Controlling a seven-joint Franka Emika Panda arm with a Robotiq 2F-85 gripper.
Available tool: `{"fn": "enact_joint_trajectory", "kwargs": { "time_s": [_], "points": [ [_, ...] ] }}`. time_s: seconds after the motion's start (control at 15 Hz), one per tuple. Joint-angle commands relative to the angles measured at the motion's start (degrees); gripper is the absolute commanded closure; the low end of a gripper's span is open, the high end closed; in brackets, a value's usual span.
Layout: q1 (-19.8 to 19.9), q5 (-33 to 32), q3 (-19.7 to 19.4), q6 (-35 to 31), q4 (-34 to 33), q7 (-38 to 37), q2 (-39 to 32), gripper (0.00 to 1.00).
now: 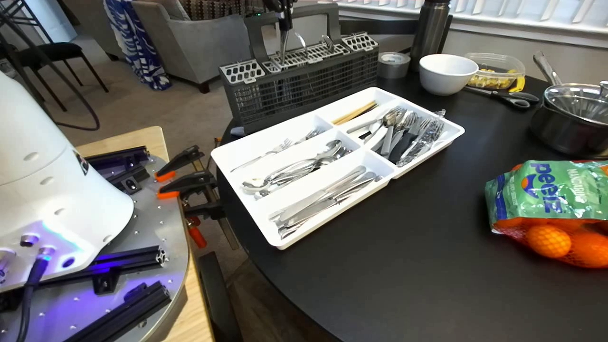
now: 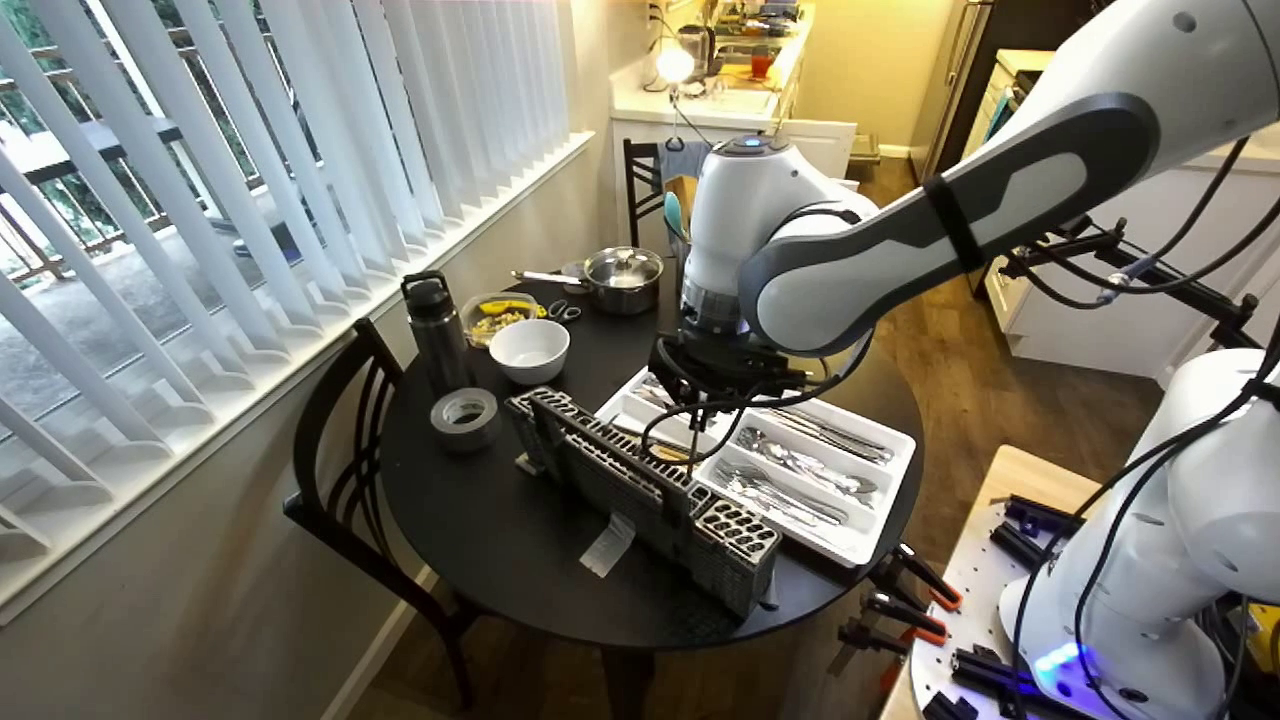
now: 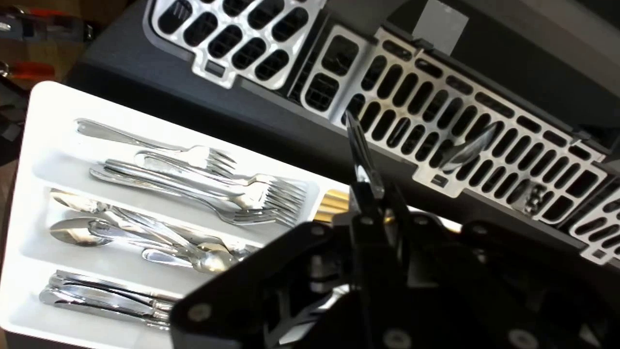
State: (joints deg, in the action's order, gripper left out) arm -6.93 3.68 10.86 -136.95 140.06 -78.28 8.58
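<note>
My gripper (image 3: 370, 194) is shut on a slim silver utensil (image 3: 361, 150), held above the grey cutlery basket (image 1: 304, 71). The utensil's lower end reaches the basket's slotted top; how deep it sits in a slot I cannot tell, nor what kind of utensil it is. A spoon-like piece (image 3: 467, 148) pokes up through a nearby slot, with another metal piece (image 3: 533, 198) further along. Alongside the basket lies a white divided tray (image 1: 242, 148) with forks (image 3: 193, 182), spoons (image 3: 145, 237), knives (image 1: 323, 199) and chopsticks (image 1: 354, 113) in separate compartments.
Around the black table (image 1: 427, 256) stand a tape roll (image 1: 393, 66), a steel bottle (image 1: 430, 35), a white bowl (image 1: 446, 73), a plastic container (image 1: 494, 71), a lidded pot (image 1: 567, 126) and a mandarin bag (image 1: 551, 209). Clamps (image 1: 190, 183) sit near the table's edge.
</note>
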Motion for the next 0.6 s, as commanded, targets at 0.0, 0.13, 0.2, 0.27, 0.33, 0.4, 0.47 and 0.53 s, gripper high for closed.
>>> {"fn": "enact_joint_trajectory", "kwargs": {
  "time_s": [0.0, 0.13, 0.2, 0.27, 0.33, 0.4, 0.47, 0.53],
  "points": [
    [1.99, -8.90, 1.65, -6.36, 4.42, -10.12, 4.34, 0.98],
    [1.11, -3.21, -0.06, -0.52, 3.61, -8.50, 3.84, 0.98],
    [0.52, 0.75, -0.96, 2.68, 2.52, -6.92, 3.32, 0.98],
    [-0.01, 5.18, -1.75, 3.57, 2.19, -6.01, 3.40, 0.98],
    [-0.17, 8.68, -2.30, 4.58, 1.68, -5.69, 3.55, 0.98],
    [0.16, 10.44, -2.52, 4.73, 1.26, -6.72, 3.53, 0.98],
    [0.19, 12.63, -2.96, 5.24, 0.68, -6.36, 3.43, 0.98],
    [0.21, 14.52, -3.28, 5.47, 0.30, -6.29, 3.37, 0.98]
  ]
}}
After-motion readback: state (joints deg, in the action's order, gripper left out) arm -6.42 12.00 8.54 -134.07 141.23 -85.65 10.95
